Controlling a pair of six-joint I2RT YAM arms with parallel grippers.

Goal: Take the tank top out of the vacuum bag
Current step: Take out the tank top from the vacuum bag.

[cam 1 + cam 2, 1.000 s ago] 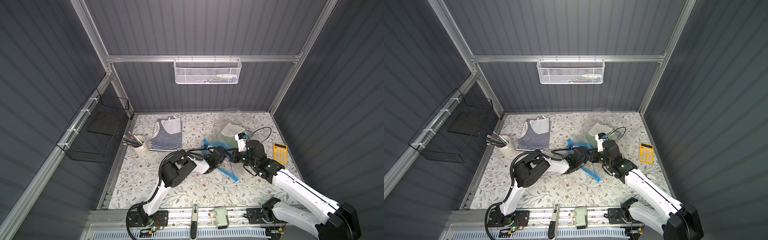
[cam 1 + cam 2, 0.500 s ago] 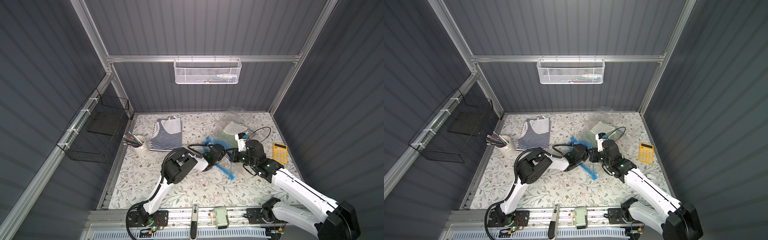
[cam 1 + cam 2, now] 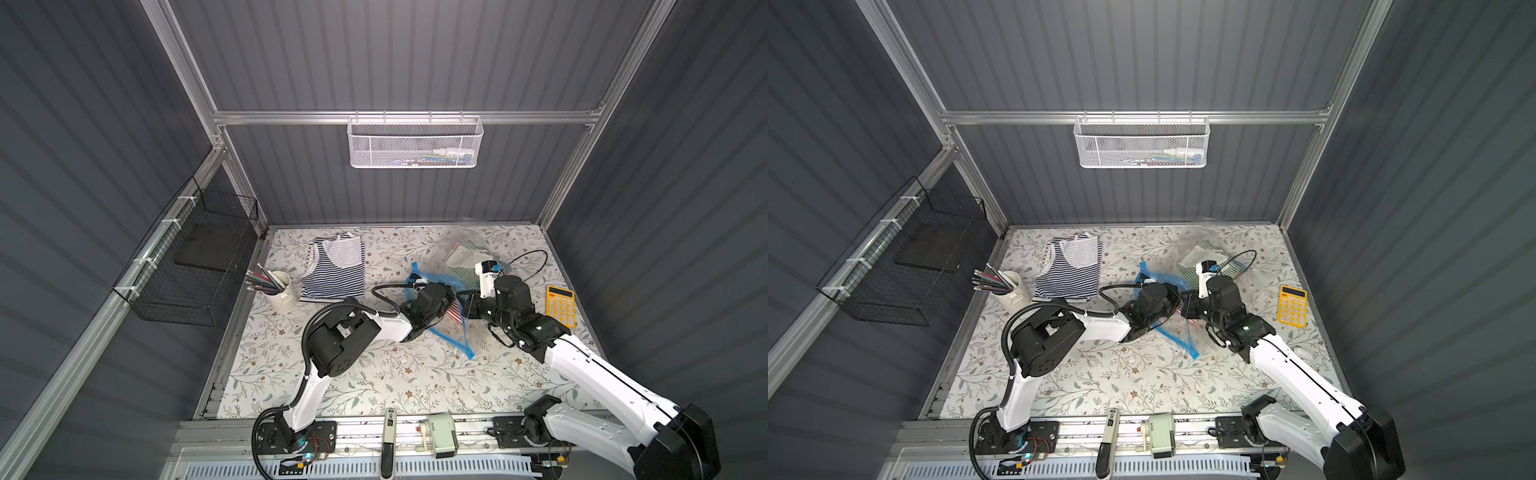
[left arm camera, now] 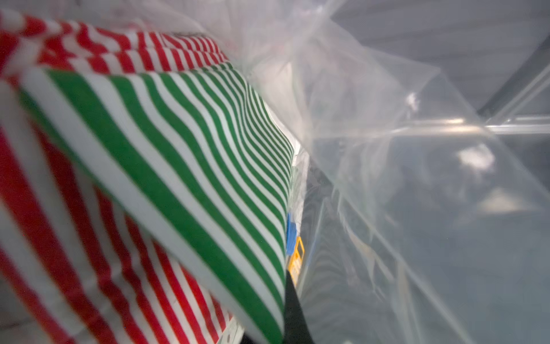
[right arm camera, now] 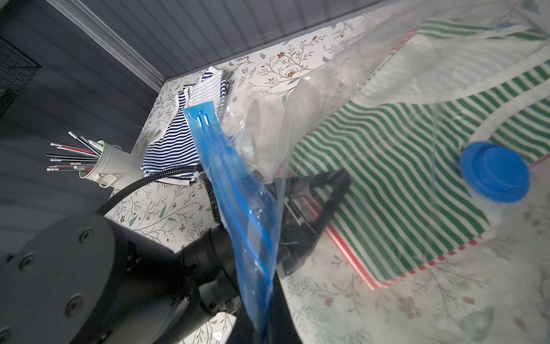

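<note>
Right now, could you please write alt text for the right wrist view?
Inside the clear vacuum bag, the left gripper is shut on a green-striped tank top. The bag's blue zip strip crosses the foreground; its round blue valve cap sits nearby.

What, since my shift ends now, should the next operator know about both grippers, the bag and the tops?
Left gripper: shut, inside the vacuum bag, apparently pinching the green-striped top.
Right gripper: shut on the bag's blue zip strip, holding the mouth open.
A red-striped top lies under the green one, both in the bag; a navy-striped top lies on the table outside.
Done: bag open, top gripped. Left: pull it clear of the bag.
</note>
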